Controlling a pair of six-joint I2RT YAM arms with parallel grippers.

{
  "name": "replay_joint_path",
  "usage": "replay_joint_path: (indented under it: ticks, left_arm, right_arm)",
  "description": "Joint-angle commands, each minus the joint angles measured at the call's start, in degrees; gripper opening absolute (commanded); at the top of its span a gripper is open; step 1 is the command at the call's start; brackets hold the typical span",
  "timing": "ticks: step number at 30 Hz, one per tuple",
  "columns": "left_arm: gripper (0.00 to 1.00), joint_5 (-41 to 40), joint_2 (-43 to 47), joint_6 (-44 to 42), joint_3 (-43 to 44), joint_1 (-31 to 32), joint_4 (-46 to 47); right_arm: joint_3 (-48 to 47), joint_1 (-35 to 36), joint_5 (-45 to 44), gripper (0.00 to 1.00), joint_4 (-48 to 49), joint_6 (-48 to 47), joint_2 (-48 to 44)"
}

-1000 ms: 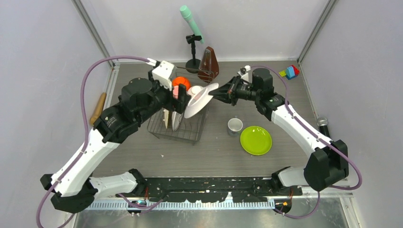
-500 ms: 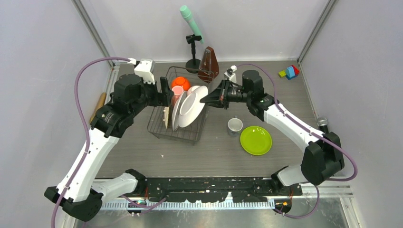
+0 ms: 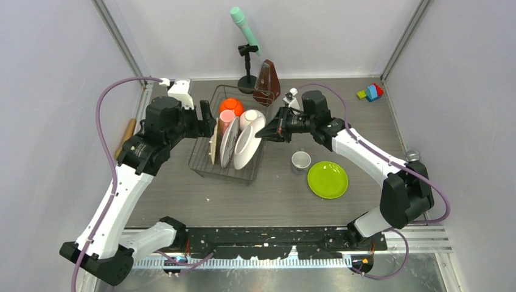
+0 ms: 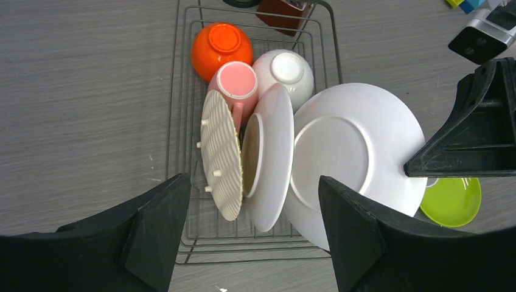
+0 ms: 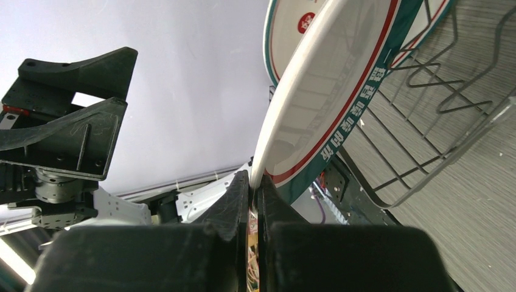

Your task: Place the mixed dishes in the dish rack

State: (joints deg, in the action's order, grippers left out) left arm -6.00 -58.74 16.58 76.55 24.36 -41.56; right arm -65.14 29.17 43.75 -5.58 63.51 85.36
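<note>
Swings plate (image 3: 246,146) from slanted to nearly upright, down into rack (image 3: 204,165) beside two standing plates (image 4: 271,146); pinches its rim with right gripper (image 3: 262,135). Draws left gripper (image 3: 206,118) back left of rack, fingers spread, empty. Leaves only release.

Plates (image 4: 268,158) upright in dish rack (image 3: 223,172), bowls (image 4: 222,45) behind, cup (image 3: 300,161) right of rack

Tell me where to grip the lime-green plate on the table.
The lime-green plate lies flat, so only its rim offers a pinch. Probably take the near-right edge, away from the small cup, coming in low with one finger over the rim.
</note>
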Motion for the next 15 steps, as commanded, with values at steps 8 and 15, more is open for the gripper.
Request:
replay_joint_path:
  ticks: [8, 15]
  left_arm:
    - [0.78, -1.02, 0.38, 2.56, -3.13, -0.37, 3.75]
    - [0.78, -1.08, 0.12, 3.02, -3.87, -0.45, 4.12]
  right_arm:
    - [-4.42, 1.42, -2.48, 0.0, 1.67, -2.48, 2.81]
    - [-11.69, 3.5, -11.66, 0.07, -11.33, -7.55, 6.45]
